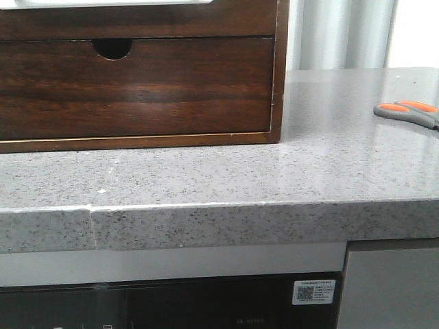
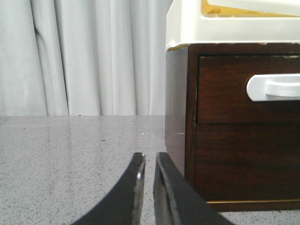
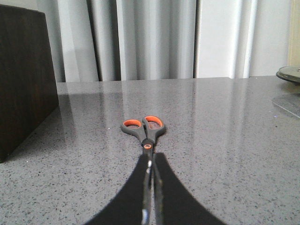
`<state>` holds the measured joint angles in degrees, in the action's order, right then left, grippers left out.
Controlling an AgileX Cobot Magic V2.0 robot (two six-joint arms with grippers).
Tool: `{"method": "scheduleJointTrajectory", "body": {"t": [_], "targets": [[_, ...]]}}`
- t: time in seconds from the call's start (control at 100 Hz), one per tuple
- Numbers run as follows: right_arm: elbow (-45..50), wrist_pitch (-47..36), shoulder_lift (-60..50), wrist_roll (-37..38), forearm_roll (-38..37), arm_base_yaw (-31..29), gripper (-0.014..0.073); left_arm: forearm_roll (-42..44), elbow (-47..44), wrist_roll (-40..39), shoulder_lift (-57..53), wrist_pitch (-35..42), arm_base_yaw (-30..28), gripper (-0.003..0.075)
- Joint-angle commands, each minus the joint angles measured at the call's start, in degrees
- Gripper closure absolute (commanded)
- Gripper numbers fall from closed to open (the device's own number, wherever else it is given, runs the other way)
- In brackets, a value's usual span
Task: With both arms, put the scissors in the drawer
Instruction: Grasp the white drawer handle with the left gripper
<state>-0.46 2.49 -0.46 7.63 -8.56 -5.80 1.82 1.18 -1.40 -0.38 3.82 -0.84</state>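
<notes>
The scissors (image 1: pixel 406 113), with grey handles and orange inner loops, lie on the grey counter at the far right of the front view, blade running off the frame edge. In the right wrist view the scissors (image 3: pixel 144 130) point their handles away, and my right gripper (image 3: pixel 152 159) is shut and empty in front of them, low over the counter. The dark brown drawer (image 1: pixel 137 89) with a half-round notch sits closed in its cabinet. Its left part shows in the left wrist view (image 2: pixel 248 159). My left gripper (image 2: pixel 149 160) is shut and empty, just left of the cabinet's corner. Neither arm shows in the front view.
The wooden cabinet frame (image 1: pixel 278 82) stands at the back left, its side visible in the right wrist view (image 3: pixel 23 79). An upper drawer has a white handle (image 2: pixel 274 86), and a white tray (image 2: pixel 225 28) rests on top. A round grey object (image 3: pixel 288 74) sits far right. The counter edge (image 1: pixel 219 219) runs along the front.
</notes>
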Motion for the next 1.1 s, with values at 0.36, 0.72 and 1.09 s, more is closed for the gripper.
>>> {"method": "scheduleJointTrajectory", "body": {"t": [0.36,0.72,1.09], "targets": [[-24.53,16.89,17.26,-0.25,9.47,-0.32,0.0710,-0.73,21.93,-0.25,11.83,-6.71,-0.08,0.0717],[-27.16,17.11,26.12,-0.25,10.11,0.52,0.0710,-0.27,22.44,-0.25,19.73,-4.34,-0.08,0.0465],[-27.16,21.50,26.12,-0.25,10.11,0.88,0.0710,23.30,22.08,1.40,30.72,13.90,4.47,0.0329]]}}
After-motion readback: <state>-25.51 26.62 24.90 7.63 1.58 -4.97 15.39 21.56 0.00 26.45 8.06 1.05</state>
